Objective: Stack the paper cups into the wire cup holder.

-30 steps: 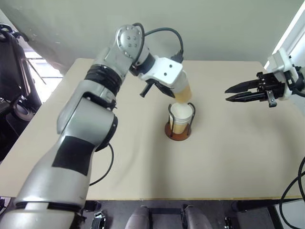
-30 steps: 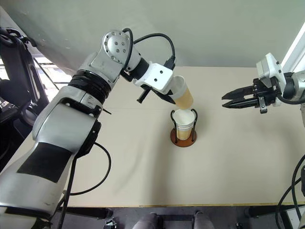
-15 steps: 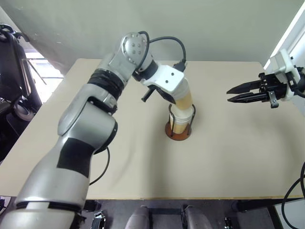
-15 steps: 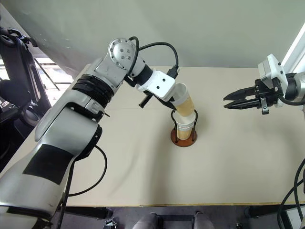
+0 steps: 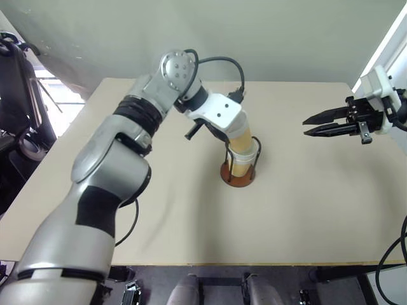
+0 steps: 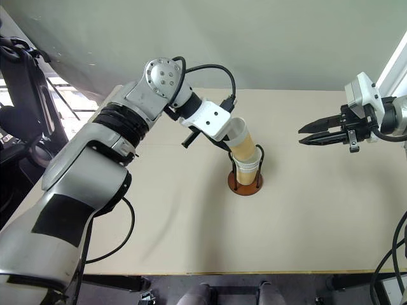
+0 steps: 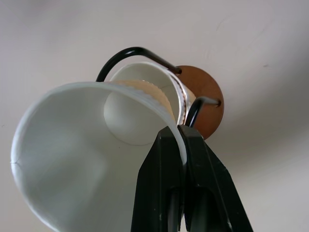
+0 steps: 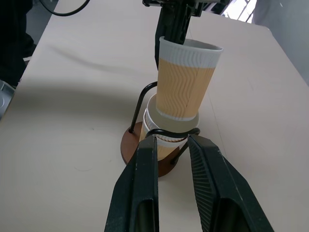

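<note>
near edge of the surface [image 5: 191, 241] is bare from where i sit. mid-surface, the wire cup holder [image 6: 245, 182] stands upright on its brown disc base, and a paper cup already in it [image 8: 159, 137] sits inside the loops. my left gripper [image 7: 179, 140] is pressed together, pinching the rim wall of the top cup [image 8: 186, 84], one finger inside and one outside. that top cup is partly nested into the seated one and tilted, leaning back toward my left arm, not fully down. further right, well apart from the holder, my right gripper [image 6: 310, 135] hangs above the surface with its fingers slightly spread, holding nothing. risks from here, as i judge them: the tilt could jam the top cup against the lower rim or a wire loop, pushing down off-axis could tip the light holder over, and letting go too soon could leave the cup cocked or let it topple out.
</note>
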Robot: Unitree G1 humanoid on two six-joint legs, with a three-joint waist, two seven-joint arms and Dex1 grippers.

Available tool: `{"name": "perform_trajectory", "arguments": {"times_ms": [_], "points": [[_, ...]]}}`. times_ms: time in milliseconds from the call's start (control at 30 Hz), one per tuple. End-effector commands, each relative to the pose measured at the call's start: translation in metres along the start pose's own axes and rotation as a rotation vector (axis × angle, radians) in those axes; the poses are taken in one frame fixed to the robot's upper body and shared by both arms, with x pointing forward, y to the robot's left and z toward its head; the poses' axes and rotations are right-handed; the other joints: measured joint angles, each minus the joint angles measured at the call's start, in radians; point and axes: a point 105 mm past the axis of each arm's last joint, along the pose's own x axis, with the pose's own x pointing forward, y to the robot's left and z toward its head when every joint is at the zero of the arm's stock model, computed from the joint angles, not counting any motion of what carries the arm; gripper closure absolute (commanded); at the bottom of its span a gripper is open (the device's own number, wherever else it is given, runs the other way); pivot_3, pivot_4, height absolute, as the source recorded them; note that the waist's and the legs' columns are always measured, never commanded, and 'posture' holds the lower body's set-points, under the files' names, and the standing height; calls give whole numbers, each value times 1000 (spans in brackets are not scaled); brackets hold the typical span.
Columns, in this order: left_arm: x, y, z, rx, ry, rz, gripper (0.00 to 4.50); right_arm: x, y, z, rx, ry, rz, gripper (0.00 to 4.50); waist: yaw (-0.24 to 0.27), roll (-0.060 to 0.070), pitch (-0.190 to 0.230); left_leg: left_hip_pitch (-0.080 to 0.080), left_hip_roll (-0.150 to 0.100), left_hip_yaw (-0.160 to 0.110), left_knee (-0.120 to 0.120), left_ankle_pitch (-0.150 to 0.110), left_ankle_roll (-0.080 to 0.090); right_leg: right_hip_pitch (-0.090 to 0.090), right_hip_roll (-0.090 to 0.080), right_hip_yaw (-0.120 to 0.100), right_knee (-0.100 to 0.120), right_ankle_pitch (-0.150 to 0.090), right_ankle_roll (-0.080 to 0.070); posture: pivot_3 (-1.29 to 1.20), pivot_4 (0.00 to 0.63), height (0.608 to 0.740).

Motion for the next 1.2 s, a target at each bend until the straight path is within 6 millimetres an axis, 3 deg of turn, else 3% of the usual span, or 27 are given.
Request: {"name": "perform_trajectory", "arguments": {"times_ms": [33,167,233,367,533,733,867,1000,1200], "points": [[-3,0,8,54,-14,-22,4457,-8,-1,8,-41,8,-17,3547,0,0,0,0,0,0,0,0,0,0,0,0,0,0,0,0,150,740],[2,-1,12,25,-53,-29,4457,-8,-1,7,-36,9,-19,3547,0,0,0,0,0,0,0,0,0,0,0,0,0,0,0,0,150,740],[2,2,15,15,-70,-21,4072,-9,-1,6,-36,10,-23,3547,1,0,0,0,0,0,0,0,0,0,0,0,0,0,0,0,150,740],[-1,11,23,4,-132,32,2805,-9,-1,5,-33,10,-24,3547,1,0,0,0,0,0,0,0,0,1,0,0,0,0,0,0,150,740],[-16,28,32,-176,-313,157,1047,-8,-7,4,-23,-7,-49,3547,1,0,0,0,0,0,0,0,0,1,0,0,-1,0,0,0,150,740],[-52,41,37,-466,-604,279,1047,-11,-9,-1,22,7,-62,3547,1,0,0,1,0,0,0,0,0,1,1,0,-1,0,1,0,150,740],[-77,53,32,-552,-722,460,1047,-15,-16,-4,46,11,-104,3547,0,0,0,0,0,0,-1,0,0,1,1,0,-2,0,1,0,150,740],[-87,56,-1,-637,-692,728,1047,-18,-32,-16,98,-28,-251,3547,0,0,0,1,0,0,0,0,0,1,0,0,-1,0,1,0,150,740],[-92,40,-52,-789,-657,1044,1047,-19,-49,-40,191,-50,-450,3547,-1,4,1,8,1,1,-1,1,0,5,0,1,2,0,1,0,150,740]]}}
